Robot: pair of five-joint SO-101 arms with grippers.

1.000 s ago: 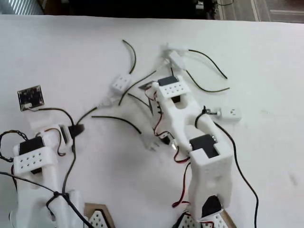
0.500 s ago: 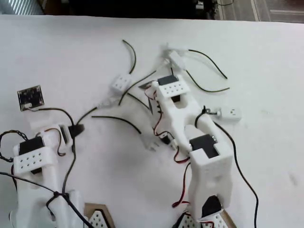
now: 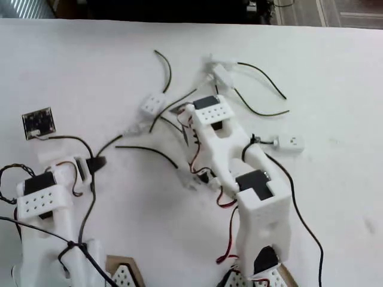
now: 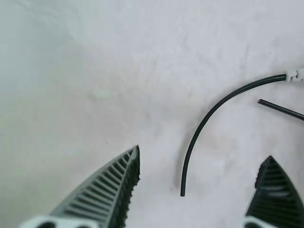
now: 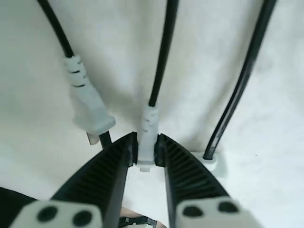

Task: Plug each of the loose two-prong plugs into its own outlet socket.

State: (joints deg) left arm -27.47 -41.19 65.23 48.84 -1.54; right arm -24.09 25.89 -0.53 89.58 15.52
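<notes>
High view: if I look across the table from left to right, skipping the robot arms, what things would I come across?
square white socket block → long white connector → white socket block on a black cable

No text, label, number or sign can be read on anything in these views.

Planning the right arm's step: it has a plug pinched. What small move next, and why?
Probably lift it slightly: the right gripper is shut on the white plug, which lies close beside a second plug and black cables that it could drag.
</notes>
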